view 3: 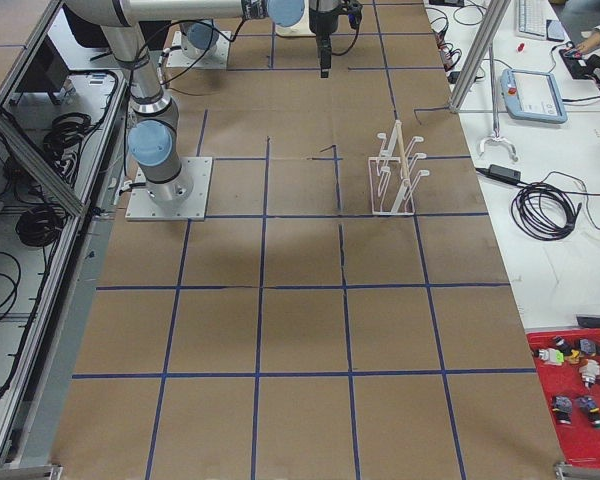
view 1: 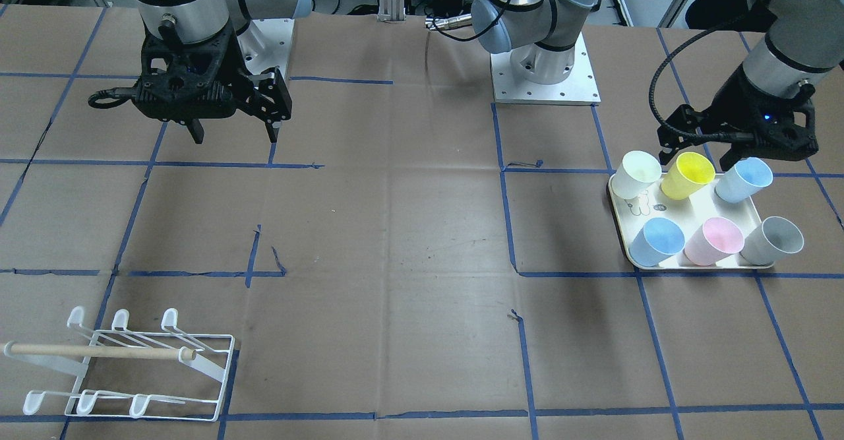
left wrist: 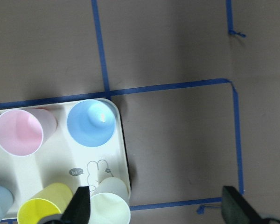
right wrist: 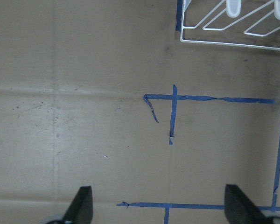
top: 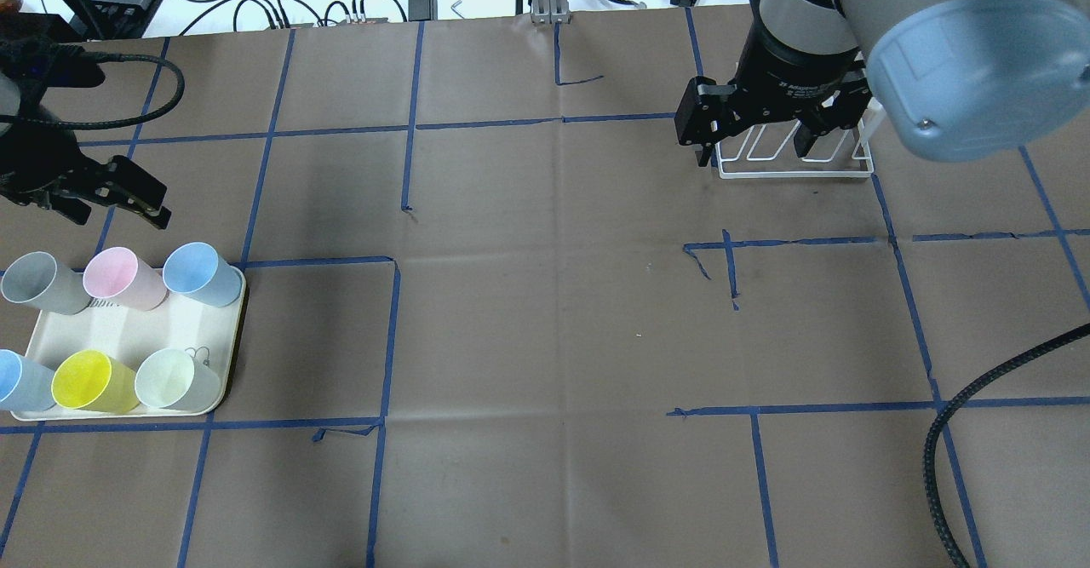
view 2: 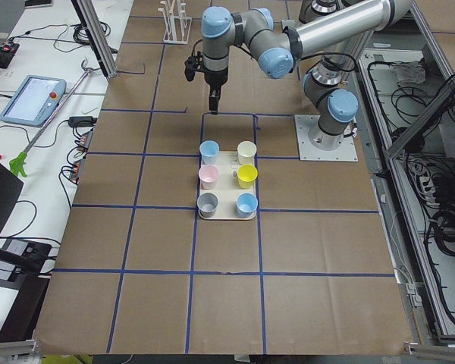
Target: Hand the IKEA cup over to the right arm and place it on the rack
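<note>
Hanging above the tray's corner, the left gripper has its claw-like fingers spread wide and holds nothing. In its wrist view one fingertip lies over the white cup and the other over bare bench. Six cups stand mouth-up on the cream tray in two rows of three. The white cup, the yellow cup and a pale blue cup are in the row nearer the robot. A second blue cup, the pink cup and the grey cup are in the farther row. No cup is touched by either gripper.

The right gripper hangs over bare bench near its own base, its straight fingers wide apart and empty. The rack rests on the bench well apart from it, towards the operators' side, with its wooden dowel lying across the frame and no cup on its pegs.
</note>
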Robot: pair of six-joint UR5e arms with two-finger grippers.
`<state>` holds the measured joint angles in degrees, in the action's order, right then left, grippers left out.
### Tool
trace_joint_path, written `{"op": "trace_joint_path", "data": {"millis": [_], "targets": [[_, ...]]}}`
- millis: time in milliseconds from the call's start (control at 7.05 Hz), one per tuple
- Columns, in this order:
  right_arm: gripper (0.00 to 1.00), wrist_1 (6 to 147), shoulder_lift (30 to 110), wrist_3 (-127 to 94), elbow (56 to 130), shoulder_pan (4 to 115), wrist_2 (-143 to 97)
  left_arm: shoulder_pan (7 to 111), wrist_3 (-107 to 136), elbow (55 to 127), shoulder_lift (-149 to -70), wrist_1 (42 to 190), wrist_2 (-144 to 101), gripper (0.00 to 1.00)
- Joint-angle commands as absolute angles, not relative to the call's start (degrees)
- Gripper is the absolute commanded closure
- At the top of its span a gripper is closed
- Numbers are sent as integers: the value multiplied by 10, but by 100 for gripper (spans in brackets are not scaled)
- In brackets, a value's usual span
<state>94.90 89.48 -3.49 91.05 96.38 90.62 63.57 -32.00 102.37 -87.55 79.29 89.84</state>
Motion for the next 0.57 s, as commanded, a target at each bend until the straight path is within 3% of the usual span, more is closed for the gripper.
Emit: {"op": "trace_joint_path", "data": {"millis": [0,425], "targets": [[0,950,895,-34,911,964,908,620,-317,1047,-886,756,895,1],[0,950,894,-34,912,963,909,624,-283,1123,-906,637,865,1]]}}
